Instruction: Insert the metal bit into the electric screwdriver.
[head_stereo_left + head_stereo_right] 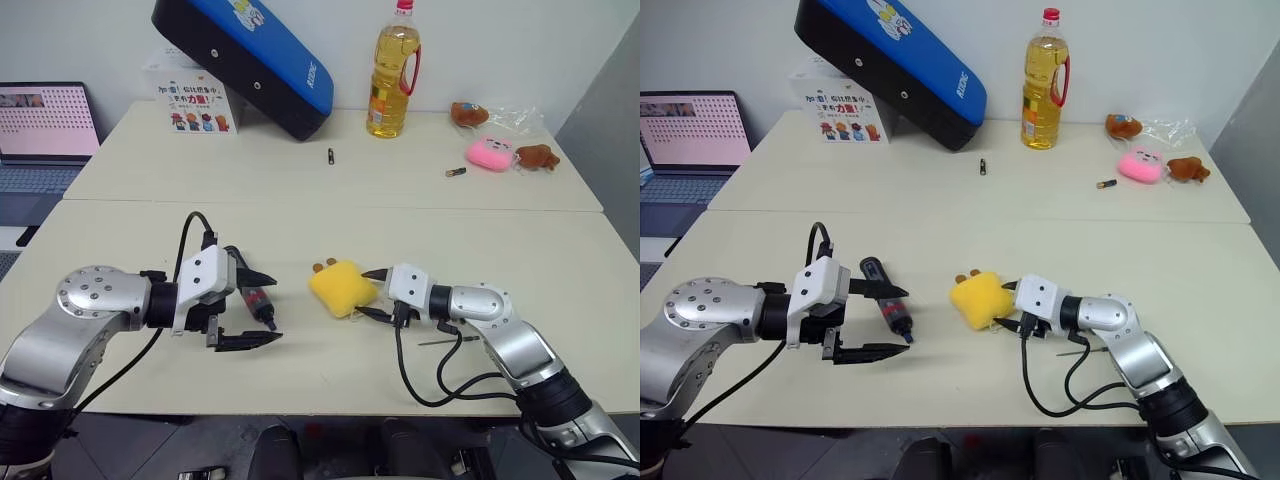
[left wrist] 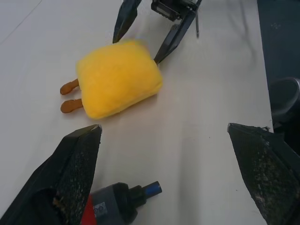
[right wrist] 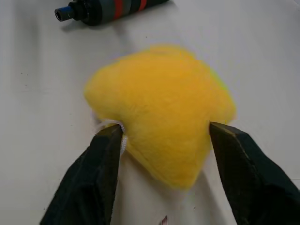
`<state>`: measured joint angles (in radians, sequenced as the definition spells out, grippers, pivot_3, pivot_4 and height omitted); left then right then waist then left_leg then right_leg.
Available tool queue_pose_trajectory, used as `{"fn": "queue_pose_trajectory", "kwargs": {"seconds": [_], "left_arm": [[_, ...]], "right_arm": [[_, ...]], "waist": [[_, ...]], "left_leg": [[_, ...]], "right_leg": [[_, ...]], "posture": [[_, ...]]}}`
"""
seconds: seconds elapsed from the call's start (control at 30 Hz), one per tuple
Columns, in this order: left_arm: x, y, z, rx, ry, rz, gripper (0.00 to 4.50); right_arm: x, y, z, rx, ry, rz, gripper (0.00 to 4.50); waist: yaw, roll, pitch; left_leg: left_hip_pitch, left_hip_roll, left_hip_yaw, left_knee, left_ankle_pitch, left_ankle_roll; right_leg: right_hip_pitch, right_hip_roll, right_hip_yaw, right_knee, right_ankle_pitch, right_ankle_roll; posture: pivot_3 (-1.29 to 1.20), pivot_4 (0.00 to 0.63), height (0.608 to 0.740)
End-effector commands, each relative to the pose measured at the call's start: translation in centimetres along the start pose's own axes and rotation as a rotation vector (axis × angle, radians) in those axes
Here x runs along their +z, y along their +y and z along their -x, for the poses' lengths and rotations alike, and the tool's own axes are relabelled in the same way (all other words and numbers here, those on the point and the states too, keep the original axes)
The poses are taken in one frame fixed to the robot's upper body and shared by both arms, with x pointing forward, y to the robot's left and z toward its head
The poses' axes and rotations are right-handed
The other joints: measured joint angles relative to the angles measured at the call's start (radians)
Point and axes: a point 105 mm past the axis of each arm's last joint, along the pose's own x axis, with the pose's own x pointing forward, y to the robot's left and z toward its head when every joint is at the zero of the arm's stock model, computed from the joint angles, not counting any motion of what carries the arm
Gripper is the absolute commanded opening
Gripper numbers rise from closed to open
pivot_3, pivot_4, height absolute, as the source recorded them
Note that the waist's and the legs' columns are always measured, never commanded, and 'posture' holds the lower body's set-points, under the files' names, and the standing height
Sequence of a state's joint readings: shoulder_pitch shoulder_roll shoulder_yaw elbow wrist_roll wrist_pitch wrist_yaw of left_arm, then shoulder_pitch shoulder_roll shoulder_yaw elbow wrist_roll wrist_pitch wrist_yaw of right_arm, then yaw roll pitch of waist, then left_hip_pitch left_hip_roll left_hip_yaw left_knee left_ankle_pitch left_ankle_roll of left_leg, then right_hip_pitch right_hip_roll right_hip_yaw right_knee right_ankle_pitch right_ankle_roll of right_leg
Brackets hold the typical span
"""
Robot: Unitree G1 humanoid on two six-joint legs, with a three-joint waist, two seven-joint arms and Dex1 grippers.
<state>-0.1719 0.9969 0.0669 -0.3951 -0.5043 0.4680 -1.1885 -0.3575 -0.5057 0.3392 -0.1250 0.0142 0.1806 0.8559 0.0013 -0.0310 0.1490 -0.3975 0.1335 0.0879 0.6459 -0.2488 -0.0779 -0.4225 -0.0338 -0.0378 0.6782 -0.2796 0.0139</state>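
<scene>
The electric screwdriver (image 1: 258,300), black with a red band, lies on the table between the fingers of my left gripper (image 1: 277,308), which is open and not touching it. My right gripper (image 1: 362,292) is closing on the right edge of a yellow plush toy (image 1: 340,286), with one finger against each side (image 3: 108,140). The metal bit (image 1: 440,342) is a thin dark rod lying on the table under my right forearm. The screwdriver's tip (image 3: 63,13) points toward the near edge of the table.
On the far table stand a blue-and-black case (image 1: 245,55), an oil bottle (image 1: 392,85) and a sign card (image 1: 195,105). A short black cylinder (image 1: 330,155), a small battery (image 1: 455,172), a pink plush (image 1: 490,153) and brown toys (image 1: 537,155) lie there too. A laptop (image 1: 45,125) sits at the far left.
</scene>
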Motion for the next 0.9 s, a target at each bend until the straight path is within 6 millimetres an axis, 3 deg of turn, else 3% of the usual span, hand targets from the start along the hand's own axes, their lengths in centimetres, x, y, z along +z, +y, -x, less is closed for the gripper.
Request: {"fn": "queue_pose_trajectory", "kwargs": {"seconds": [0.03, 0.3, 0.43, 0.53, 0.67, 0.73, 0.8, 0.9], "left_arm": [[1.0, 0.3, 0.1, 0.012, -0.018, -0.046, 4.5], [1.5, 0.7, 0.2, 0.017, -0.029, -0.062, 4.5], [3.4, 1.8, 0.4, 0.036, -0.094, -0.061, 4.5], [5.4, 2.8, 0.2, 0.051, -0.167, -0.063, 4.5], [8.9, 4.6, -0.5, 0.081, -0.299, -0.086, 4.5], [10.0, 5.0, -1.1, 0.084, -0.331, -0.11, 4.5], [10.5, 5.1, -1.8, 0.072, -0.341, -0.14, 4.5], [10.5, 5.0, -2.3, 0.052, -0.331, -0.163, 4.5]], "right_arm": [[0.8, -0.4, 0.0, -0.007, -0.024, 0.035, 1.97], [1.6, -1.4, 0.6, -0.042, -0.045, 0.017, 0.1], [3.2, -5.2, 2.5, -0.176, -0.109, -0.108, 0.01], [3.2, -9.7, 3.9, -0.353, -0.13, -0.197, 0.01], [0.4, -18.4, 7.2, -0.808, -0.054, -0.332, 0.01], [-1.9, -21.2, 8.9, -0.984, 0.051, -0.374, 0.01], [-4.2, -22.8, 10.4, -1.1, 0.17, -0.406, 0.01], [-6.4, -23.1, 11.4, -1.155, 0.259, -0.467, 0.01]], "waist": [[0.0, 0.0, 0.0], [0.0, 0.0, 0.0], [0.0, 0.0, 0.0], [0.0, 0.0, 0.0], [-0.001, 0.0, 0.0], [-0.001, 0.0, 0.0], [-0.002, 0.0, 0.0], [-0.005, 0.0, 0.0]], "left_leg": [[0.0, 0.0, 0.0, 0.0, 0.0, 0.0], [0.0, 0.0, 0.0, 0.0, 0.0, 0.0], [0.0, 0.0, 0.0, 0.001, 0.0, 0.0], [0.0, 0.0, 0.0, 0.001, 0.0, 0.0], [0.0, 0.0, -0.001, 0.001, 0.0, 0.0], [0.0, 0.0, -0.001, 0.002, 0.0, 0.0], [-0.001, 0.0, 0.0, 0.001, 0.0, 0.0], [-0.001, 0.0, 0.001, -0.001, 0.0, 0.0]], "right_leg": [[0.0, 0.0, 0.0, 0.0, 0.0, 0.0], [0.0, 0.0, 0.0, 0.0, 0.0, 0.0], [0.0, 0.0, 0.0, 0.001, 0.0, 0.0], [0.001, 0.0, 0.0, 0.001, 0.0, 0.0], [0.001, 0.0, 0.0, 0.001, 0.0, 0.0], [0.001, 0.0, 0.0, 0.002, 0.0, 0.0], [0.0, 0.0, 0.0, 0.0, 0.0, 0.0], [-0.001, 0.0, 0.001, -0.001, 0.0, 0.0]], "posture": [[0.0, 0.15, 0.74], [0.0, 0.15, 0.74], [0.0, 0.15, 0.74], [0.0, 0.15, 0.74], [0.0, 0.15, 0.74], [0.0, 0.15, 0.74], [0.0, 0.15, 0.74], [0.0, 0.15, 0.74]]}}
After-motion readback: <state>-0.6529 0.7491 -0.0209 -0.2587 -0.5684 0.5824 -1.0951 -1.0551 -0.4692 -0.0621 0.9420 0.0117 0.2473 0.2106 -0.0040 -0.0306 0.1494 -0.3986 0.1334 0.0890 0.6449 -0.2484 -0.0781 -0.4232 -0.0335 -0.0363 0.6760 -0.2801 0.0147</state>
